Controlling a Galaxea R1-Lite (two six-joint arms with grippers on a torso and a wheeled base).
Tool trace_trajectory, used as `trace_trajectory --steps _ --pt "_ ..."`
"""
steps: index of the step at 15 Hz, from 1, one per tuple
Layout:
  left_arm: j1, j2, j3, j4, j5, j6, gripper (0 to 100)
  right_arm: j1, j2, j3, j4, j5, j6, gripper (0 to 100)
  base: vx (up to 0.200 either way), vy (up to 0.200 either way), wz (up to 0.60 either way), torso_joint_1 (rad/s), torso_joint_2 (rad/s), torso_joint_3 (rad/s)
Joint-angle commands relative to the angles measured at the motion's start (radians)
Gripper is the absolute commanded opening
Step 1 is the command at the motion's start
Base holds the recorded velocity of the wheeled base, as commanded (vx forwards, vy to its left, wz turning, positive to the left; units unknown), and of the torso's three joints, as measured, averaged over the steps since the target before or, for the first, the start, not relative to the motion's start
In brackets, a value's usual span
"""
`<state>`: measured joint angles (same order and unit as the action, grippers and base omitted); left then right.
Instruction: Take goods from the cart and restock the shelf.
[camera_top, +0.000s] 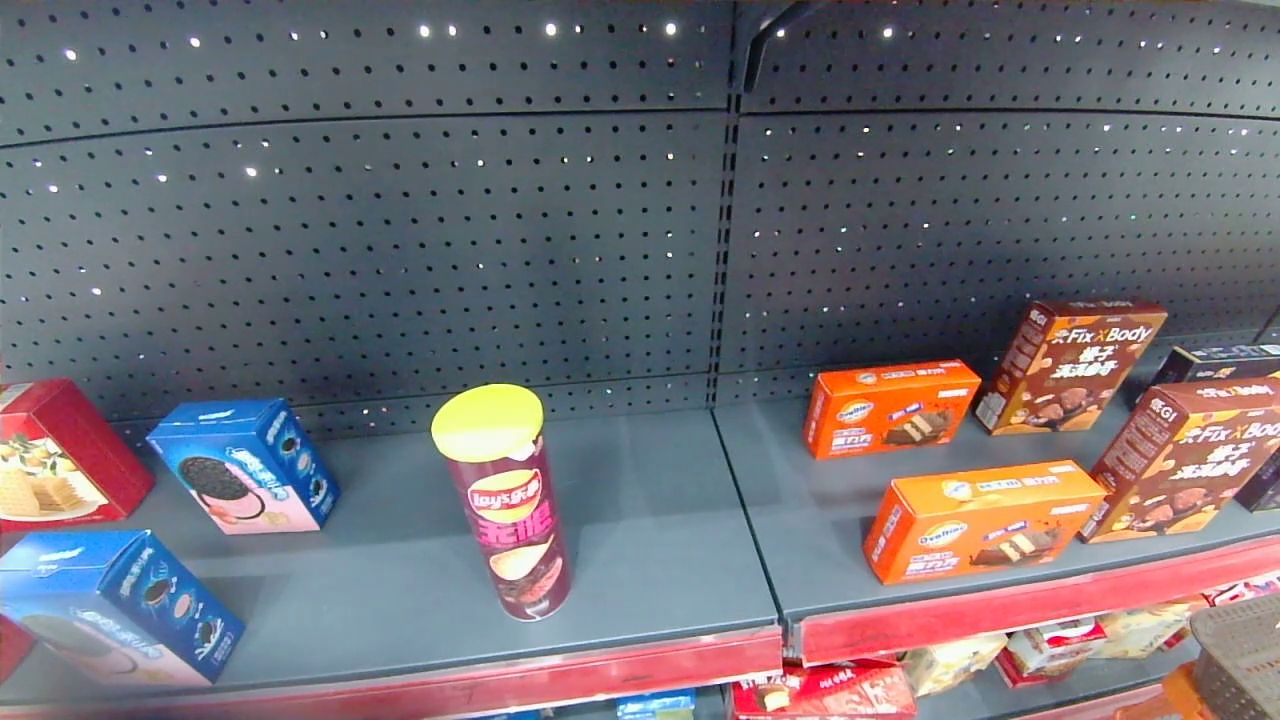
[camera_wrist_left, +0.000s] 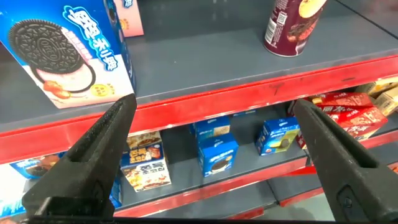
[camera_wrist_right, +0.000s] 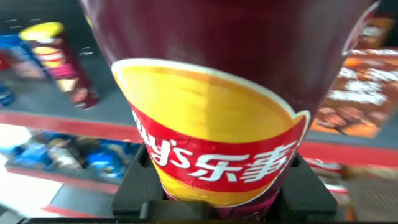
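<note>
I get bright, even light on the shelf (camera_top: 650, 520). Pinpoints of light shine through the pegboard (camera_top: 400, 250) holes from 10 to 2 o'clock. The chip can (camera_top: 510, 500) throws only a faint, soft shadow. The shelf lines bow at 3 and 9 o'clock.

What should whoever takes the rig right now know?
Left gripper: open, empty, level with the shelf's red front edge.
Right gripper: shut on the held can, a maroon chip can.
Shelf: the shelved can, of the same kind, stands upright near the front, with blue cookie boxes to the robot's left and orange boxes to its right.
Done: one can is shelved.
Left: set the held can down, probably beside the shelved can, then fetch more from the cart.
</note>
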<state>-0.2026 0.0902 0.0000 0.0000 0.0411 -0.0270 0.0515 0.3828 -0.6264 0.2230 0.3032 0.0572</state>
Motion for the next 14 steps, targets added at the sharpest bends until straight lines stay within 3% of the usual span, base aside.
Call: trace_trajectory --steps 1,4,7,10,11,12,14 --pt "0.000 0.005 0.000 0.000 0.000 -0.001 100 0.016 0.143 -0.015 -0.093 0.027 0.000 0 0.000 0.000 0.00 0.000 0.00 0.000" --pt "0.000 0.005 0.000 0.000 -0.001 -0.001 100 0.016 0.300 -0.009 -0.246 0.013 -0.051 0 0.000 0.000 0.00 0.000 0.00 0.000" --pt "0.000 0.005 0.000 0.000 -0.001 -0.001 100 0.027 0.357 -0.033 -0.248 -0.012 -0.082 0 0.000 0.000 0.00 0.000 0.00 0.000" --pt "0.000 0.005 0.000 0.000 0.000 -0.001 100 0.037 0.390 -0.042 -0.244 -0.108 -0.085 0 0.000 0.000 0.00 0.000 0.00 0.000" --pt "0.000 0.005 0.000 0.000 0.000 -0.001 100 0.054 0.393 -0.039 -0.243 -0.111 -0.086 0 0.000 0.000 0.00 0.000 0.00 0.000" --pt "0.002 0.005 0.000 0.000 0.000 -0.001 100 0.149 0.395 -0.029 -0.248 -0.108 -0.088 0 0.000 0.000 0.00 0.000 0.00 0.000" --pt "0.000 0.005 0.000 0.000 0.000 -0.001 100 0.222 0.396 -0.018 -0.252 -0.116 -0.086 0 0.000 0.000 0.00 0.000 0.00 0.000"
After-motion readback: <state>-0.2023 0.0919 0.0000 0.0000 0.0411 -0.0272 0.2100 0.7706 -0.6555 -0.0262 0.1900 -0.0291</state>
